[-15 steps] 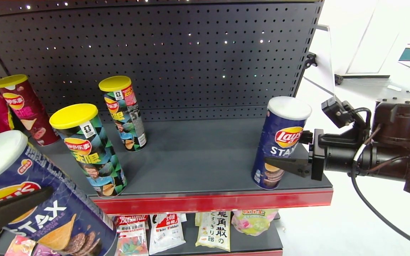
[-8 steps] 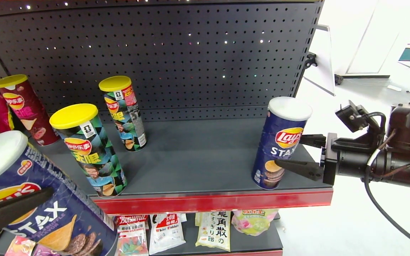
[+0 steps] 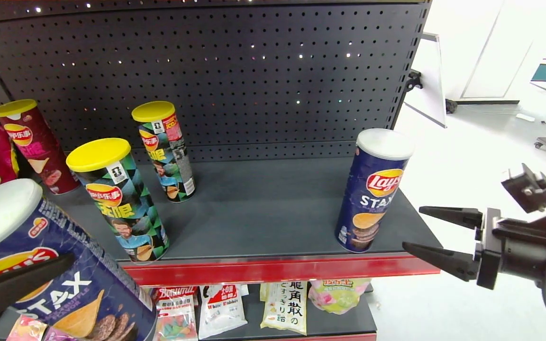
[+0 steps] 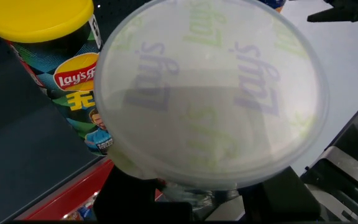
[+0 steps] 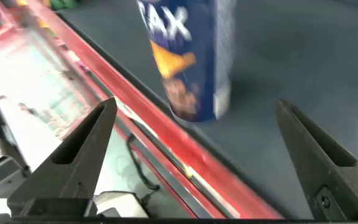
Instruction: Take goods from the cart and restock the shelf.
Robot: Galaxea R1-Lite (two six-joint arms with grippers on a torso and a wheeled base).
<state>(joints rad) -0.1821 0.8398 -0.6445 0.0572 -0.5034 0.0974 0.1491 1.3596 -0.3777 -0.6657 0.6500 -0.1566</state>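
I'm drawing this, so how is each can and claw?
Shelf blue can: upright, lid on, untouched.
Held blue can: tilted, lid on, in left gripper.
Left gripper: shut on that can.
Right gripper: open, empty.
Yellow-lid cans: standing, lids on.

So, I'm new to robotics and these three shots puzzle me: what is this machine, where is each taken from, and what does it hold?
It is a two-armed robot restocking a shop shelf. The wide picture comes from its head camera; the others from its wrists. Its left end effector grips a blue can with a white lid. Its right end effector is open and empty, off the shelf's right end, apart from a second blue can standing upright there. Two teal cans and a maroon can also stand on it.
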